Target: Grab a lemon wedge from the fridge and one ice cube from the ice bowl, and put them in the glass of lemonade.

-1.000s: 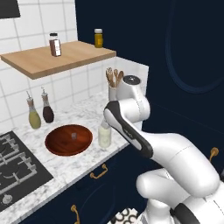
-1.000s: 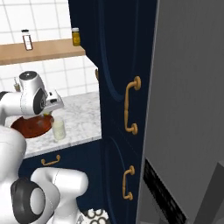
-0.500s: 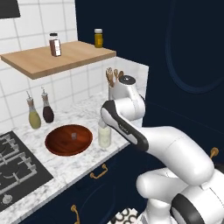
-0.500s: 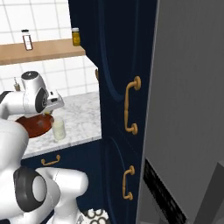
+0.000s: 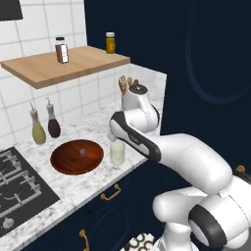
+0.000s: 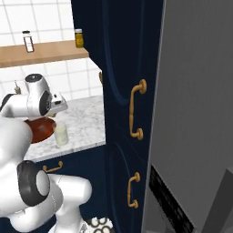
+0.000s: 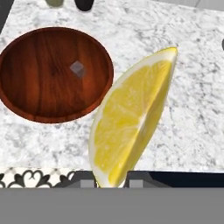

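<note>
- We've got the gripper (image 7: 111, 183) pinched nearly shut on the bright yellow lemon wedge (image 7: 131, 127); the wedge sticks up from between the two finger tips, peel edge to their left, cut flesh facing us.
- Wedge held by its narrow end, so we judge it can drop clean once the fingers part.
- Wide dark red-brown wooden ice bowl (image 7: 54, 72) sits on the white marble counter (image 7: 192, 109), up and left of the fingers, apart from the wedge.
- Tiny pale translucent ice cube (image 7: 77, 68) near the bowl's middle, untouched, so we take that pick as not yet done.
- Small clear glass of lemonade (image 5: 117, 151) stands just beside the bowl, right under the hand in the left base view; the arm blocks the gap, can't tell how far above it we are.
- Our read: wedge goes in the glass first, cube after.
- Risk: wedge looks wide next to the glass mouth, may catch the rim.
</note>
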